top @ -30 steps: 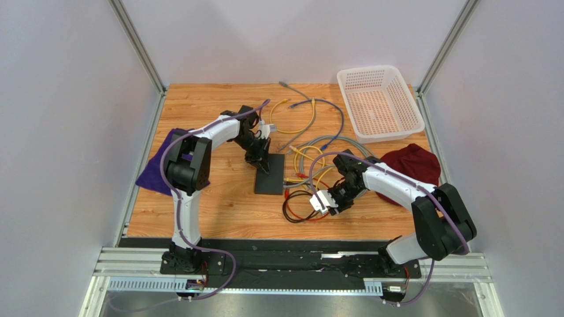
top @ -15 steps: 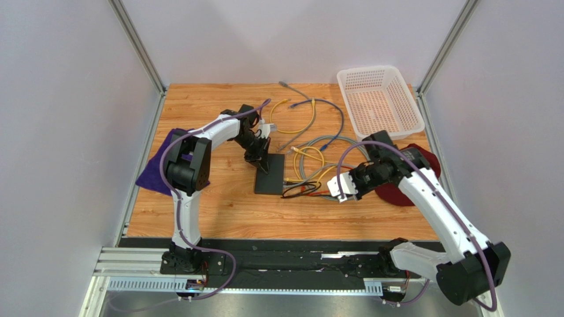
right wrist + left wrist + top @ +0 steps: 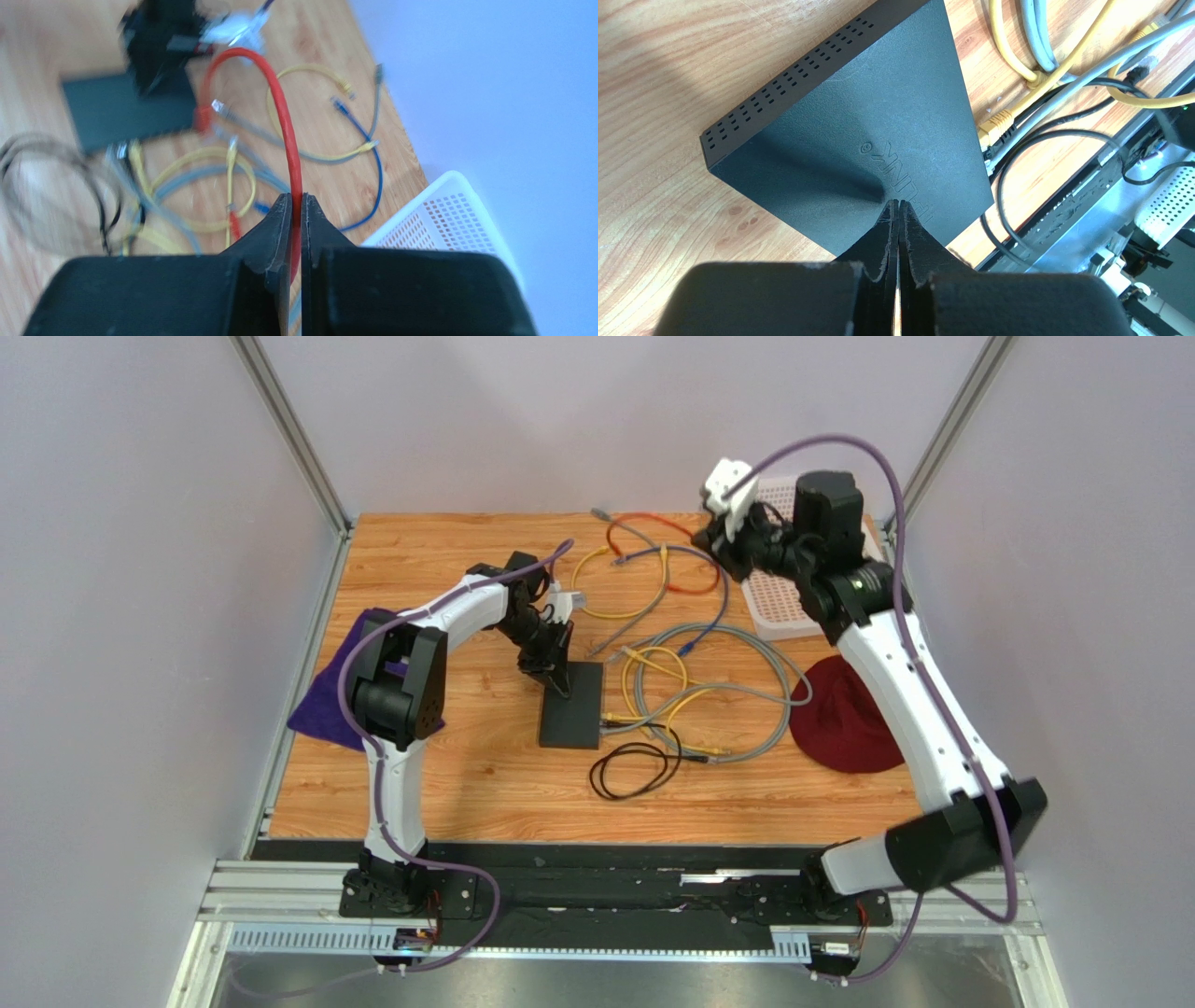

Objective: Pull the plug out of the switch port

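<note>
Locate the switch (image 3: 571, 709) lying flat on the wooden table (image 3: 463, 784), near its centre and directly under the left arm's wrist. The left gripper (image 3: 899, 204) is clenched with nothing between its jaws, and its tips press down on the switch's top face near 1 short end. The right gripper (image 3: 296, 203) is raised high over the far right of the table, close to the white basket (image 3: 449, 217). Its jaws are clamped on the red cable (image 3: 284, 126). This cable arcs away from the fingers and ends in a red plug (image 3: 202, 117) that hangs in the air, blurred in the right wrist view. In the top view, the red cable is well apart from the switch. A yellow plug (image 3: 994, 126) lies just beside the switch's long right edge; you cannot tell whether it is seated in a port. A black cable (image 3: 631, 767) coils near the switch's near right corner, with grey and yellow cables looped to the right. A maroon cloth (image 3: 846, 714) lies at the right edge and a purple cloth (image 3: 326, 707) at the left edge.
</note>
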You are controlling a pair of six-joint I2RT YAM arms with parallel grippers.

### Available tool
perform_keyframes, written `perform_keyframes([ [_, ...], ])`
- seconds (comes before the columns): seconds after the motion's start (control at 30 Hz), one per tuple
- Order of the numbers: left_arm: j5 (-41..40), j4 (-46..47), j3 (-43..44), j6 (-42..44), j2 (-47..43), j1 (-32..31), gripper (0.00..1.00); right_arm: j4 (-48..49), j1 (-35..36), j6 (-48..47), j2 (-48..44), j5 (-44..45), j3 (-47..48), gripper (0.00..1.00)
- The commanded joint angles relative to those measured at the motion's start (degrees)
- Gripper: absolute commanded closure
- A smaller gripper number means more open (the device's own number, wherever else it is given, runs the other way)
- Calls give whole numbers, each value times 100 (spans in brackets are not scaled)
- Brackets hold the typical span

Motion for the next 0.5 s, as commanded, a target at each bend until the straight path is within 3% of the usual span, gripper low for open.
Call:
perform_keyframes([
  [0.0, -16, -72, 126, 95, -54, -19, 99, 2097, -53, 2476, 983, 330, 908, 100],
  [0.13, -147, -134, 12, 113, -220, -1, 98, 2466, -36, 2539, 1844, 373, 1059, 100],
  [0.17, -183, -116, -32, 113, -308, -1, 98, 2458, -44, 2530, 2229, 400, 1129, 95],
  [0.2, -244, -99, -163, 260, -396, 7, 97, 2353, -44, 2565, 2433, 487, 1200, 82],
  [0.27, -253, -63, -251, 253, -607, 34, 93, 2187, -53, 2890, 3046, 822, 1559, 49],
  [0.3, -244, -63, -330, 271, -669, 60, 88, 1872, -62, 2986, 3146, 831, 1683, 45],
  [0.33, -279, -63, -357, 271, -765, 69, 76, 1904, -53, 3092, 3138, 831, 1640, 41],
  [0.37, -375, -63, -383, 271, -809, 69, 71, 2122, -10, 3145, 2929, 814, 1327, 33],
  [0.47, -490, 24, -472, 288, -924, 69, 60, 2029, 87, 2996, 2498, 770, 947, 24],
])
